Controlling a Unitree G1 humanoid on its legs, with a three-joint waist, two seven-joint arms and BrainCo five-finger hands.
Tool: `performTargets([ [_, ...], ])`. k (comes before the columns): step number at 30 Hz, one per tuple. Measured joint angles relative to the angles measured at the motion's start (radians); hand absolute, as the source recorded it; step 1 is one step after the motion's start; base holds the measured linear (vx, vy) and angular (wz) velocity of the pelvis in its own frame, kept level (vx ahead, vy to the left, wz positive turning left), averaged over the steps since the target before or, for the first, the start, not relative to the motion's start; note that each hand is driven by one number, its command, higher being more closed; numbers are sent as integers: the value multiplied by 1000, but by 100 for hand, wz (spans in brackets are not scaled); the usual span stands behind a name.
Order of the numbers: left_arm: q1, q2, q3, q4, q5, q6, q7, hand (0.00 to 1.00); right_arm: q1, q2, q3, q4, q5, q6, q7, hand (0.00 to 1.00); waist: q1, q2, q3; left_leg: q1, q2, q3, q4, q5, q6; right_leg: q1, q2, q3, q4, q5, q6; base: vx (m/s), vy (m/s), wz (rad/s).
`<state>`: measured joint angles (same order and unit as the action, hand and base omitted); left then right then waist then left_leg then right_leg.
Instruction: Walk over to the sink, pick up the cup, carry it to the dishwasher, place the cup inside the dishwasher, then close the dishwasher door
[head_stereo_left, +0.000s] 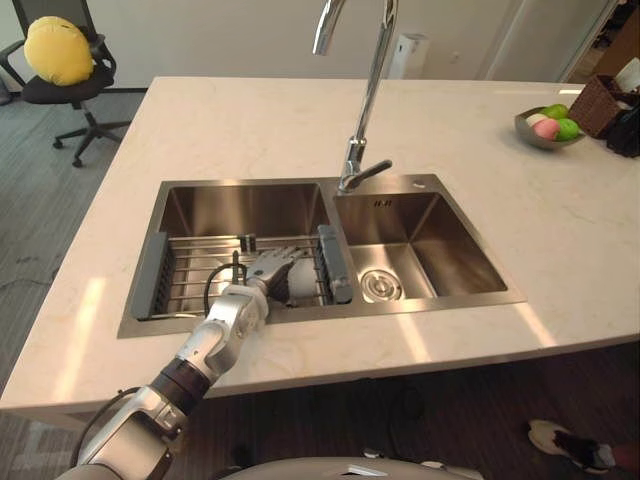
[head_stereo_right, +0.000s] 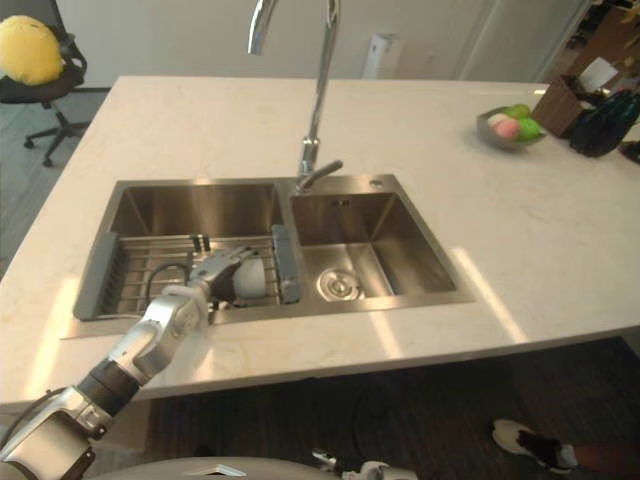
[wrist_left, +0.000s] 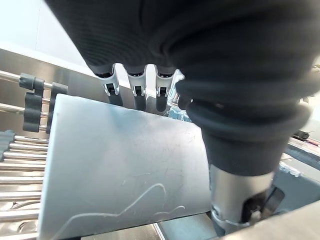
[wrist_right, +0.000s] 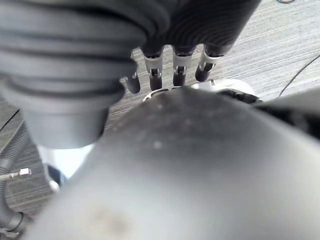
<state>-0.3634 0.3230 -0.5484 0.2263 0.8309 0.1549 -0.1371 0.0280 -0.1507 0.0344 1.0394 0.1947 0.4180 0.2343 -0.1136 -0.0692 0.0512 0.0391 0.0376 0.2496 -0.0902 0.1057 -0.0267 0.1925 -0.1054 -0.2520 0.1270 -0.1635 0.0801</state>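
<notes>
A pale grey cup (head_stereo_left: 302, 284) lies on its side on the wire rack (head_stereo_left: 190, 270) in the left basin of the steel sink (head_stereo_left: 470, 260). My left hand (head_stereo_left: 268, 268) reaches down into that basin and sits on the cup. In the left wrist view the cup (wrist_left: 125, 165) is very close, with my fingers (wrist_left: 135, 92) open beyond its far side and my thumb down past its end. My right hand (wrist_right: 179, 70) hangs low over grey floor, its fingers relaxed and holding nothing.
A tall chrome faucet (head_stereo_left: 365, 110) rises behind the divider between the basins. The right basin holds only its drain (head_stereo_left: 380, 286). A bowl of fruit (head_stereo_left: 548, 127) and a brown basket (head_stereo_left: 605, 103) stand at the counter's far right. A person's shoe (head_stereo_left: 565, 440) is on the floor at right.
</notes>
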Motion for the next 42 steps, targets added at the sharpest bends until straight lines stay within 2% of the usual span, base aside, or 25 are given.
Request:
performTargets([
  [2, -1, 8, 1, 2, 0, 6, 1, 0, -1, 0, 0, -1, 0, 0, 0, 0, -2, 5, 1, 1, 9, 1, 0, -8, -9, -5, 6, 7, 2, 3, -5, -44, -29, -14],
  [5, -1, 13, 7, 5, -1, 22, 1, 0, -1, -5, 0, -2, 0, 0, 3, 0, -8, 12, 4, -1, 16, 5, 0, -13, -3, -9, 8, 18, 1, 3, -5, -62, -25, -10],
  [13, -11, 14, 46, 28, 0, 24, 2, 0, 11, -9, -9, -30, 1, 0, 6, 0, -27, 22, 10, -11, 23, 23, 0, -13, -3, -16, 10, 26, -17, 5, -6, -48, -14, -8],
  [28, -65, 16, 53, 68, 10, 21, 2, 0, 21, -10, -11, -42, 1, -1, 8, 0, -28, 22, 11, -18, 20, 25, 0, -12, -3, -16, 9, 28, -31, 5, -5, 10, 1, 0],
  [34, -75, 44, 75, 72, 36, 20, -2, 0, 21, -10, -21, -42, -1, -2, 14, 0, -28, 25, 13, 2, 23, 23, 0, -18, -8, -16, 10, 30, 5, 8, -9, 53, 12, 1],
  [40, -94, 101, 78, 72, 38, 19, -52, 0, 28, -9, -40, -43, -3, -10, 18, 0, -25, 29, 14, 16, 23, 22, 0, -30, -11, -22, 10, 34, 38, 14, -19, 46, 23, 0],
  [42, -100, 118, 83, 72, 48, 17, -89, 0, 28, -9, -44, -43, -4, -10, 18, 0, -22, 31, 16, 15, 20, 22, 0, -32, -8, -23, 10, 34, 40, 15, -20, 42, 12, 1],
])
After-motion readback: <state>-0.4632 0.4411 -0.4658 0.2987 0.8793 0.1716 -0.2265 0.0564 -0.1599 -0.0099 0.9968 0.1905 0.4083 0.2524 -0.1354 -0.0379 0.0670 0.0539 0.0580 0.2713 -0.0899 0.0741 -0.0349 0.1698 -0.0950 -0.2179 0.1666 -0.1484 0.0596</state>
